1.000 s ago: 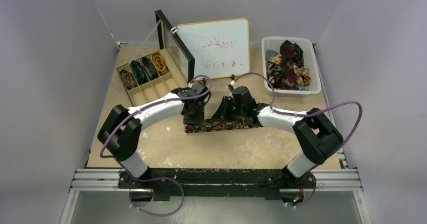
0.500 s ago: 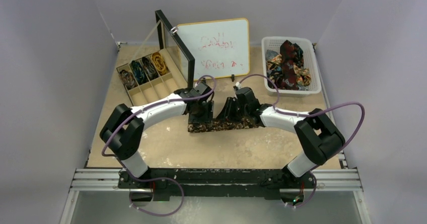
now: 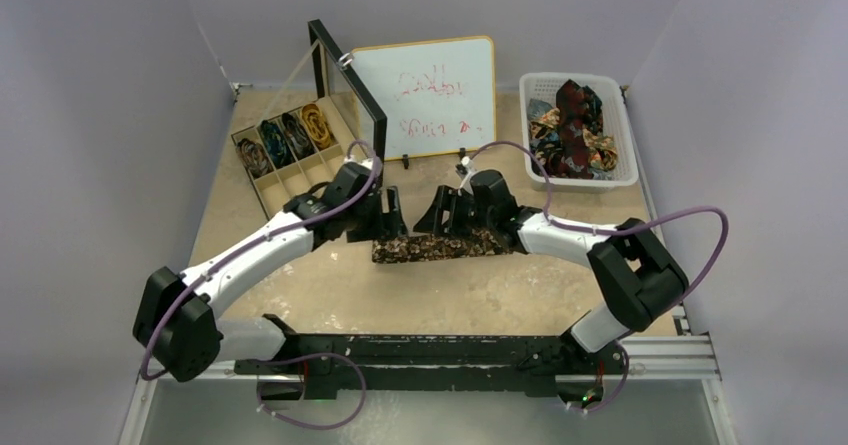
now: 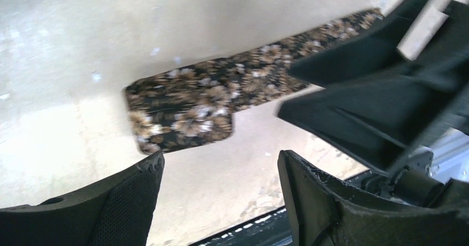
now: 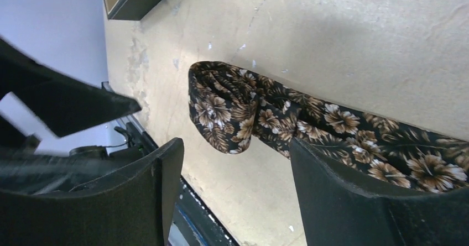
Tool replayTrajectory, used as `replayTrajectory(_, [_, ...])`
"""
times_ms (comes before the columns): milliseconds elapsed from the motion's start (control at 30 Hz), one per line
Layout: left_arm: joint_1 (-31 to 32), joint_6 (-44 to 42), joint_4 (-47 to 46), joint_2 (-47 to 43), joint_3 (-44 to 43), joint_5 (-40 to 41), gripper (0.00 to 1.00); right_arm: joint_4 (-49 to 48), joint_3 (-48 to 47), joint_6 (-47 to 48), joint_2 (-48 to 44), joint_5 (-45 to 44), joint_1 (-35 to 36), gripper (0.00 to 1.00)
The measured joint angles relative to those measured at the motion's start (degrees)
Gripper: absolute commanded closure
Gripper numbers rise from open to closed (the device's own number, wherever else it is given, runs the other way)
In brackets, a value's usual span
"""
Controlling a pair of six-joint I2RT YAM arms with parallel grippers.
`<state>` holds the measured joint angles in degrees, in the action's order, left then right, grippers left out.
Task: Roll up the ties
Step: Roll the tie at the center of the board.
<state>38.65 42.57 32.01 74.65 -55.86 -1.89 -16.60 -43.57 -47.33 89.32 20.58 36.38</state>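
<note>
Both sets of jaws stand spread with nothing between them: my left gripper (image 4: pixel 218 166) hangs over the tie's (image 3: pixel 440 248) folded end, my right gripper (image 5: pixel 235 149) over the same end from the other side. That brown flowered tie lies flat on the table (image 3: pixel 330 295) at the middle of the top view, running left to right, with only its left end doubled over; I judge the roll barely begun. Four rolls (image 3: pixel 288 135) sit in the far compartments of the box (image 3: pixel 305 177) at upper left, whose nearer compartments are bare, and loose ties (image 3: pixel 572 130) fill the basket (image 3: pixel 565 77) at upper right, so most of the job seems left. My left arm lies stretched low from lower left toward centre; my right arm folds at its elbow at lower right and reaches leftward, so the two grippers face each other, near but apart, just above the tie.
</note>
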Motion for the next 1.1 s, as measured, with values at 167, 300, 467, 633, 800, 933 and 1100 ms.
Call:
replayTrajectory(167, [-8.6,0.1,-1.9,-5.1,8.7,-4.0,0.24,-1.8,-0.3,0.0,2.1,1.4,1.8,0.30])
replayTrajectory(300, [-11.9,0.1,-2.9,-7.7,12.7,-6.6,0.20,-1.7,-1.6,-0.1,6.2,1.4,4.5,0.33])
replayTrajectory(467, [-15.9,0.1,-5.2,-10.4,16.6,-11.2,0.18,-1.7,-2.7,-0.2,9.6,1.3,6.1,0.41])
replayTrajectory(633, [-20.4,-0.2,-6.9,-11.9,19.1,-15.5,0.18,-1.2,-4.3,0.0,10.7,1.1,6.0,0.53])
replayTrajectory(800, [-22.3,-0.2,-8.7,-11.9,20.3,-18.8,0.18,0.3,-5.6,0.3,11.1,1.0,6.0,0.53])
replayTrajectory(933, [-22.6,-0.2,-9.7,-11.7,21.4,-20.3,0.19,1.1,-5.7,0.5,11.3,1.0,5.7,0.53])
replayTrajectory(1100, [-22.6,-0.2,-10.8,-11.0,22.0,-21.7,0.19,1.2,-5.7,0.8,11.9,1.0,4.9,0.58])
